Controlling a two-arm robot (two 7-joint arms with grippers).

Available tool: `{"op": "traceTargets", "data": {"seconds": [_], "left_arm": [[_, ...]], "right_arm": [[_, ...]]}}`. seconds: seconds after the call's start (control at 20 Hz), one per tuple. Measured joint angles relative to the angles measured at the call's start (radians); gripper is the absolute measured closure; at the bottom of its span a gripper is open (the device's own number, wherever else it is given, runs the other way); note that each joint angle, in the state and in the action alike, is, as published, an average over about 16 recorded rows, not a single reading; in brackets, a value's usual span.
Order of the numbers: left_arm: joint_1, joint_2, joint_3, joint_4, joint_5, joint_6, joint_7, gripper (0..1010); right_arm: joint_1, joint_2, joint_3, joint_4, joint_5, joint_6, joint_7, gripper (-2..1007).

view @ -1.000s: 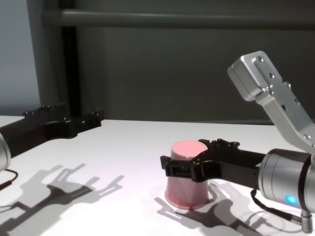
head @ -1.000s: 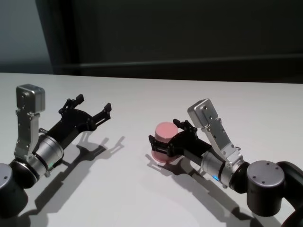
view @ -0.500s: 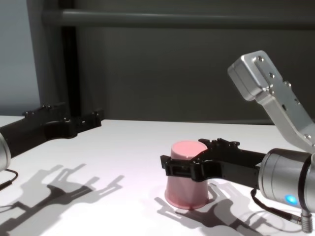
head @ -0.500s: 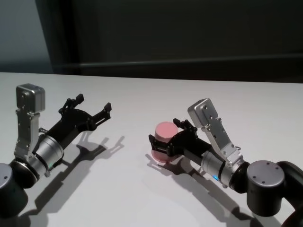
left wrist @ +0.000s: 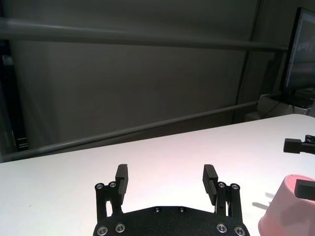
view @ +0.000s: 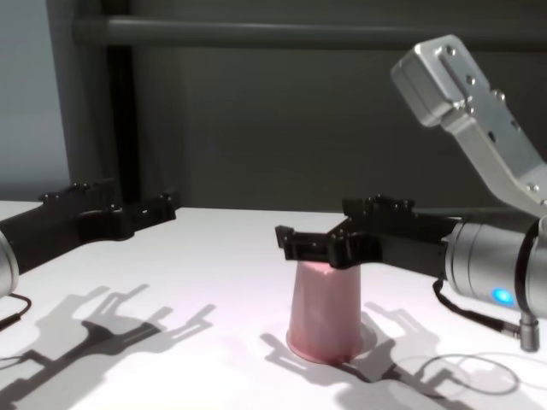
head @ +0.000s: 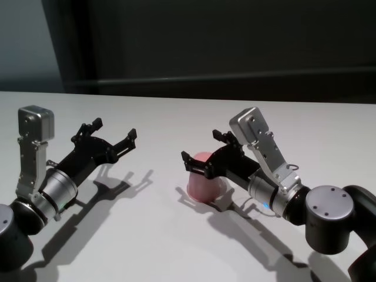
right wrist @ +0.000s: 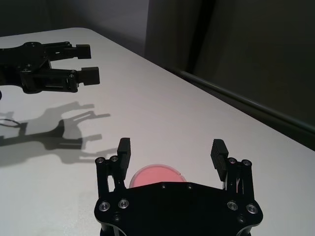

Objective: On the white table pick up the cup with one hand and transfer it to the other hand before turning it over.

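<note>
cup (view: 323, 312) just under right gripper (view: 318, 242)

background: dark wall (view: 282, 128) | horizontal rail (view: 256, 32) | monitor (left wrist: 302, 49)

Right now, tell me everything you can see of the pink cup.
The cup is a plain pink tumbler, plastic-looking, with no handle. It stands upside down on the white table, wide rim down and narrow base up. The right pincer, open, sits level with its base; contact can't be told.
</note>
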Motion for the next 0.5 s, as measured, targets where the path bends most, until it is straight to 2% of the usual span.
{"op": "traceTargets", "data": {"seconds": [0.25,0.5], "left_arm": [[0.000,0.000,0.000,0.000,0.000,0.000,0.000,9],[0.000,0.000,0.000,0.000,0.000,0.000,0.000,9]], "right_arm": [[0.006,-0.004,0.025,-0.029,-0.021,-0.005,-0.012,3],[0.003,-0.006,0.059,-0.053,-0.040,-0.021,-0.033,3]]}}
